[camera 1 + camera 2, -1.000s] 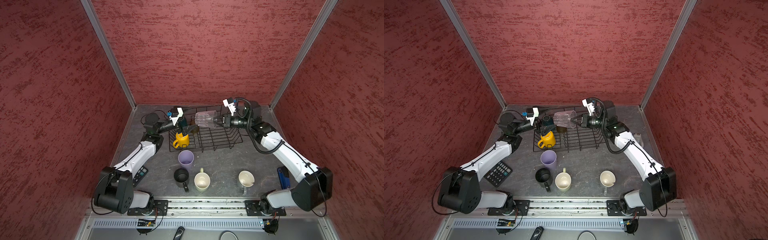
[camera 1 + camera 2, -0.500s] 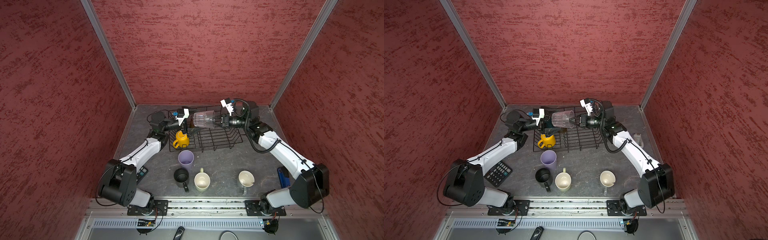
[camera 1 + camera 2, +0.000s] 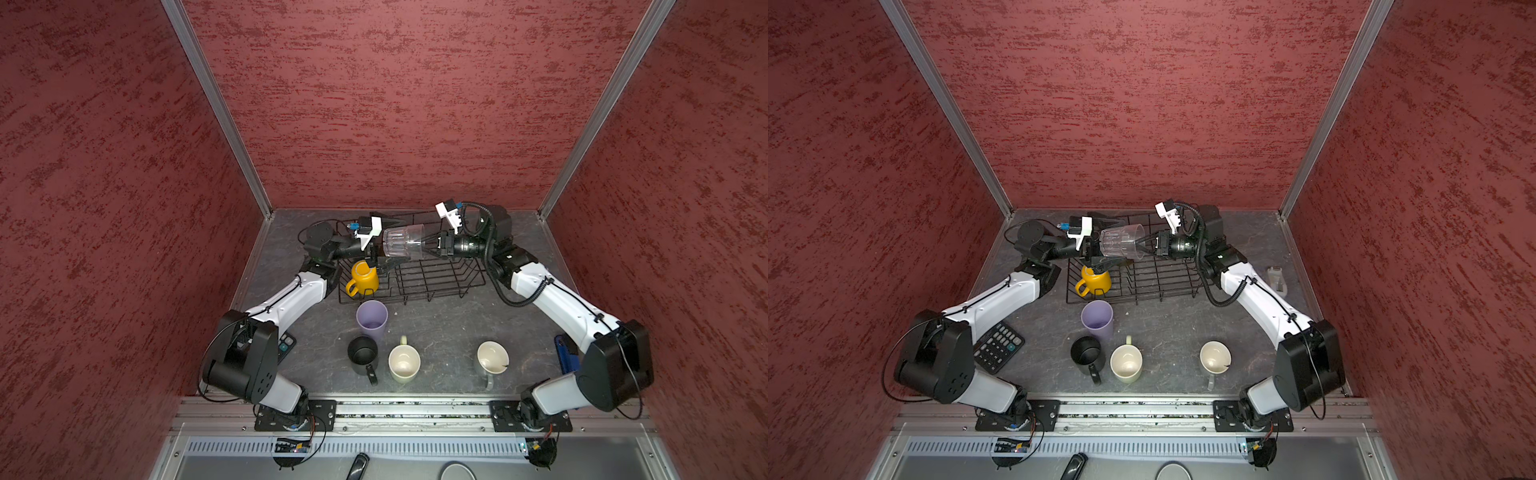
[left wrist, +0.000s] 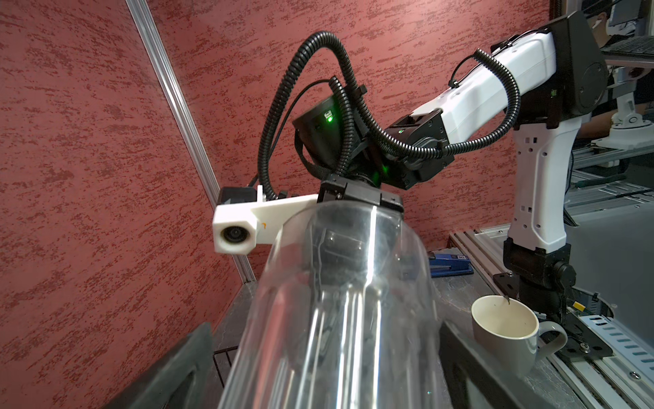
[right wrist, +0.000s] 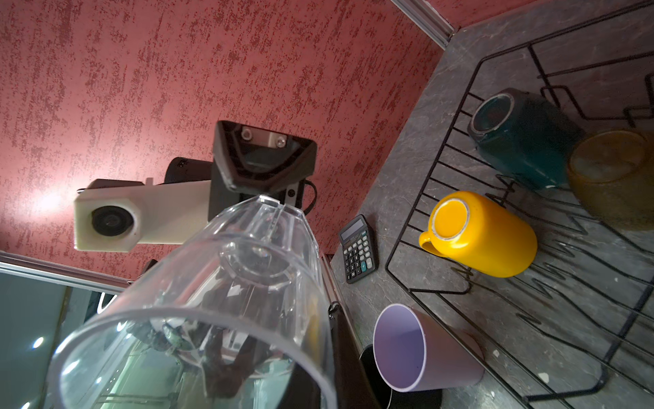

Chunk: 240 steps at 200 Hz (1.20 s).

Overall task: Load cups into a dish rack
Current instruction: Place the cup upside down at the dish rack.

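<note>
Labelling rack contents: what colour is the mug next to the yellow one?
Dark teal mug; shows best in the right wrist view.

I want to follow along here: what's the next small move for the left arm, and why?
Probably close the left pincer on the clear ribbed glass: its jaws stand open astride the base, while the right pincer pinches the rim above the dish rack.

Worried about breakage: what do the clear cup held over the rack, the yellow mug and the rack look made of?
The clear ribbed glass: transparent, glossy, bright highlights along its ribs; glass or hard plastic, I cannot tell which. The yellow mug: opaque and smooth with a pale base ring, likely glazed ceramic. The dish rack: thin black wire, probably coated metal.
</note>
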Each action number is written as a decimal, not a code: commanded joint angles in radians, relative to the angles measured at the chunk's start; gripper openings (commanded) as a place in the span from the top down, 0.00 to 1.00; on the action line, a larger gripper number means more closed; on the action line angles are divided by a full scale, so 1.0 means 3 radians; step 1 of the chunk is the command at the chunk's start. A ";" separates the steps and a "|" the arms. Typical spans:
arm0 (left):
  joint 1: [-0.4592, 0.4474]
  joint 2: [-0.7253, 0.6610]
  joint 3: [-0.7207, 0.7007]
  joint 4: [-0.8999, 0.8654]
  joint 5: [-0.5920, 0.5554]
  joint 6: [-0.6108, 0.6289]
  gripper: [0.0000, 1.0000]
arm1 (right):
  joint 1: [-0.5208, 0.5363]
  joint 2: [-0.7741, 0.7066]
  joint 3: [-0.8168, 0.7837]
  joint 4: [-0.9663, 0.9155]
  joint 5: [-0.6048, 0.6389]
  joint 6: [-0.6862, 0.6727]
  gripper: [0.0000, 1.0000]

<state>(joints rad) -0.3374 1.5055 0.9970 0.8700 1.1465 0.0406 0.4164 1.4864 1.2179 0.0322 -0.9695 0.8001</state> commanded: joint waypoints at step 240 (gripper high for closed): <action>-0.0054 0.0137 0.0110 0.0254 0.0243 -0.0162 0.09 | 0.0074 -0.0058 -0.0204 0.0871 -0.0240 0.0492 1.00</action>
<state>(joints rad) -0.3519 1.5375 1.0119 0.9291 1.2076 0.0040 0.4290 1.4879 1.1618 0.2264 -1.0222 0.9268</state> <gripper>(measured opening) 0.908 0.081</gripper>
